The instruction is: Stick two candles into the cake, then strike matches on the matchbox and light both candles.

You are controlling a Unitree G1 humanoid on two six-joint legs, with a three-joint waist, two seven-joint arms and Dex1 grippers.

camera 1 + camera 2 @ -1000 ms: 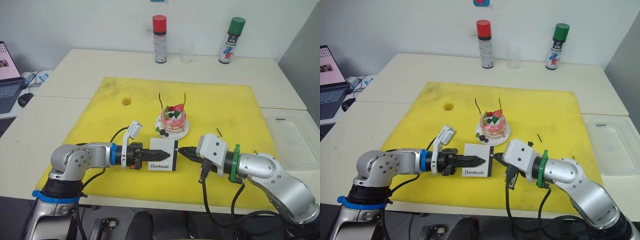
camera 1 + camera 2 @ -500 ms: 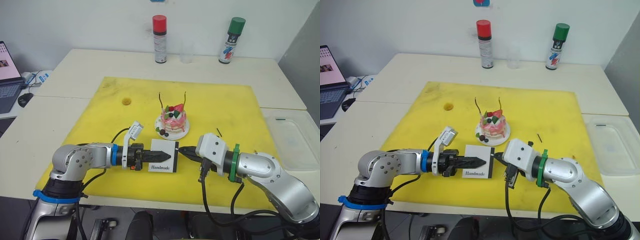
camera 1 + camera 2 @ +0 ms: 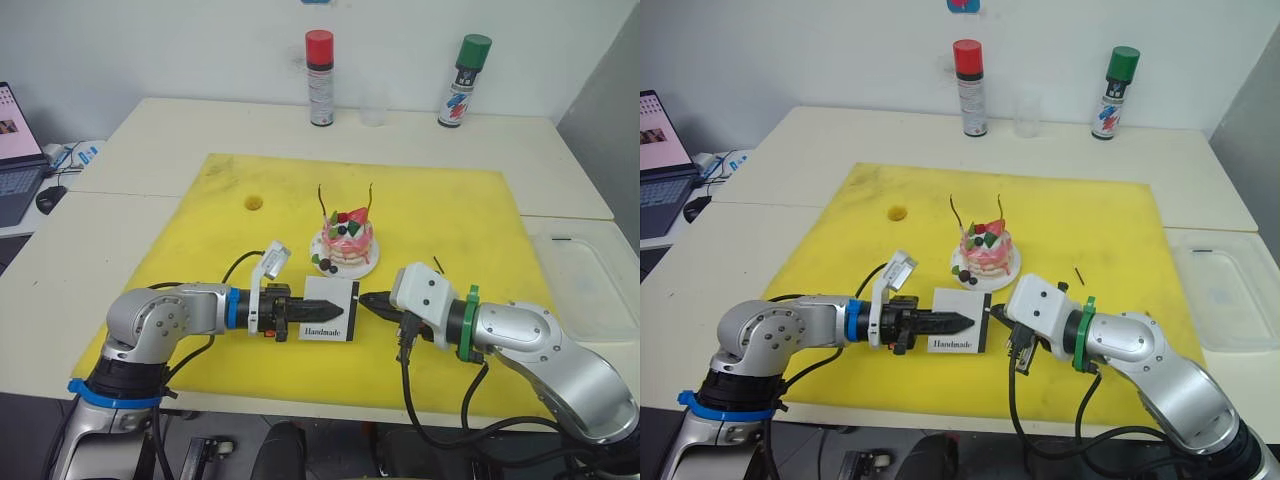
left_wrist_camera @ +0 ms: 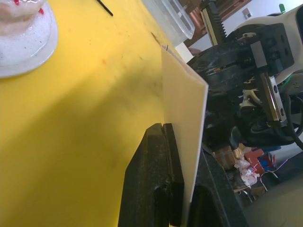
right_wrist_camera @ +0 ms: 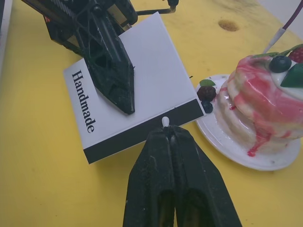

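Both arms were clad in silver-grey rounded shells. A blue ring was fitted at the left wrist, a green ring at the right. Each wrist carried a white camera block, and black cables were looped beneath. The left gripper (image 3: 305, 312) and right gripper (image 3: 364, 302) were made of tapered black fingers.

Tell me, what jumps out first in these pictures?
Probably the little pink cake with two thin candles standing in it, in the middle of the yellow mat. Just in front of it, the left gripper holds up a white matchbox, and the right gripper presses a white-tipped match against its dark edge.
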